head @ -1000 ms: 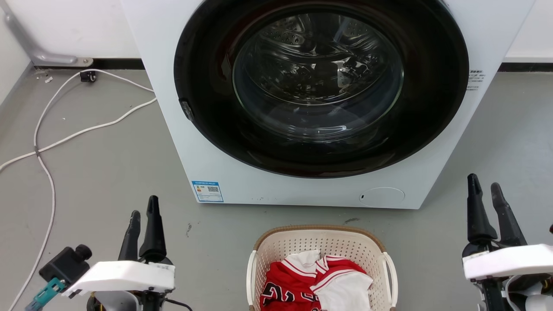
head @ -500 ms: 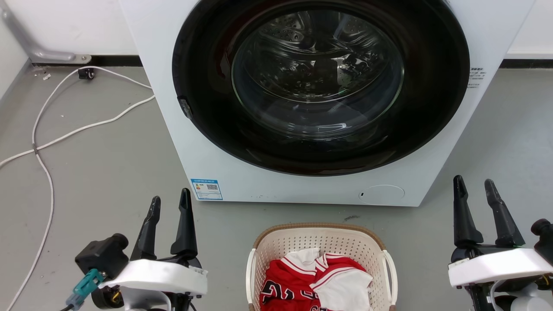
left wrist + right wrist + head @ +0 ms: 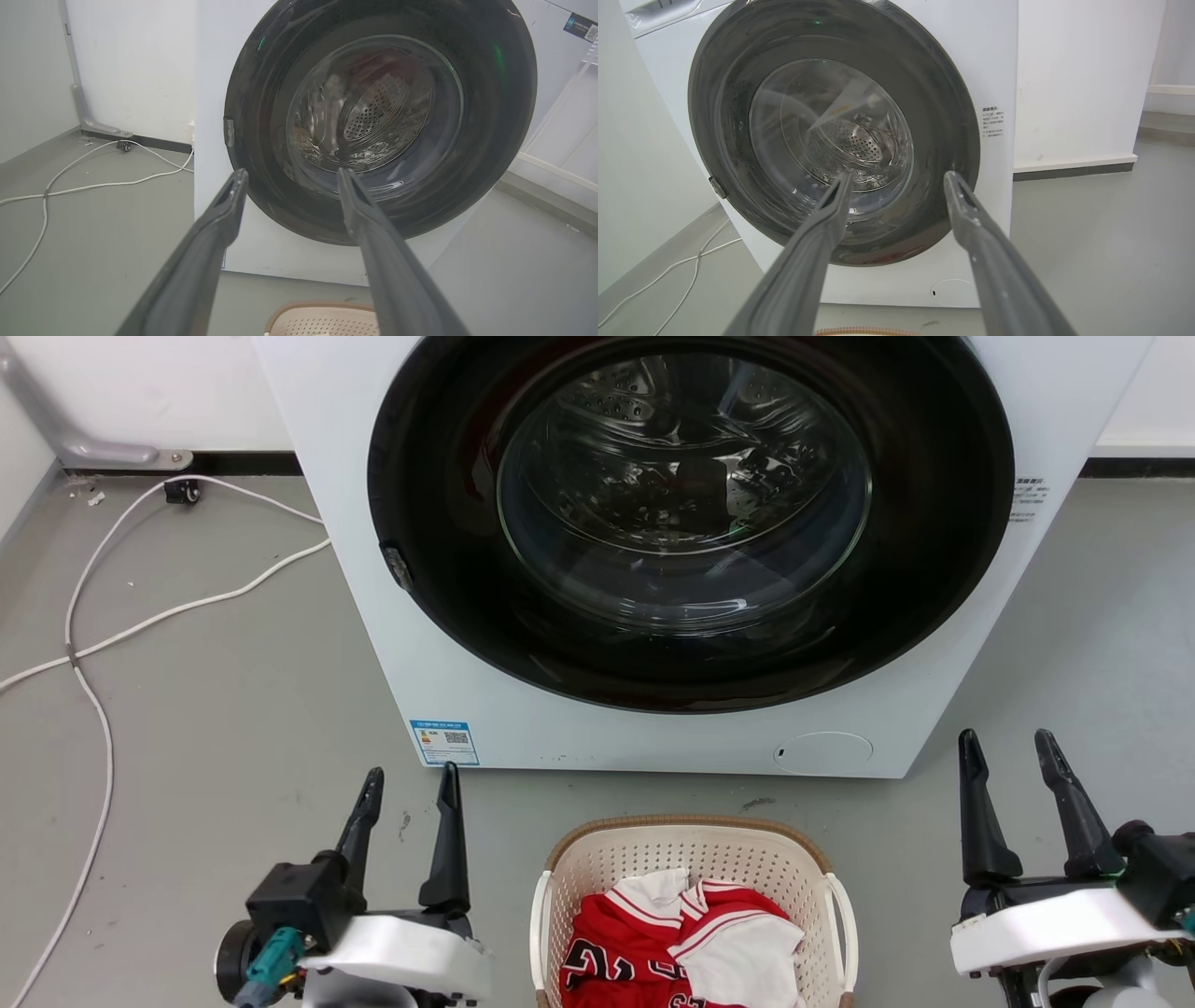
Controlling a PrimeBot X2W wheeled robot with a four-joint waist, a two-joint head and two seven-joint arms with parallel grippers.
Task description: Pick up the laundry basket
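The laundry basket (image 3: 597, 868), cream perforated plastic with a brown rim and white loop handles, stands on the grey floor at the bottom centre of the head view, holding red and white clothes (image 3: 681, 943). Its far rim also peeks in as the laundry basket (image 3: 322, 317) in the left wrist view and the laundry basket (image 3: 864, 332) in the right wrist view. My left gripper (image 3: 411, 782) is open, left of the basket and apart from it. On the basket's right my right gripper (image 3: 1004, 745) is open too, farther off. Both hold nothing, as the left gripper (image 3: 289, 173) and right gripper (image 3: 896, 176) show.
A white washing machine (image 3: 653, 747) with a shut dark round door (image 3: 691, 513) stands just behind the basket. White cables (image 3: 93, 644) trail over the floor at the left. A wall and a grey bracket (image 3: 103, 453) close the back left corner.
My left gripper has swung right toward the basket. My right gripper has shifted slightly left. The basket has stayed put.
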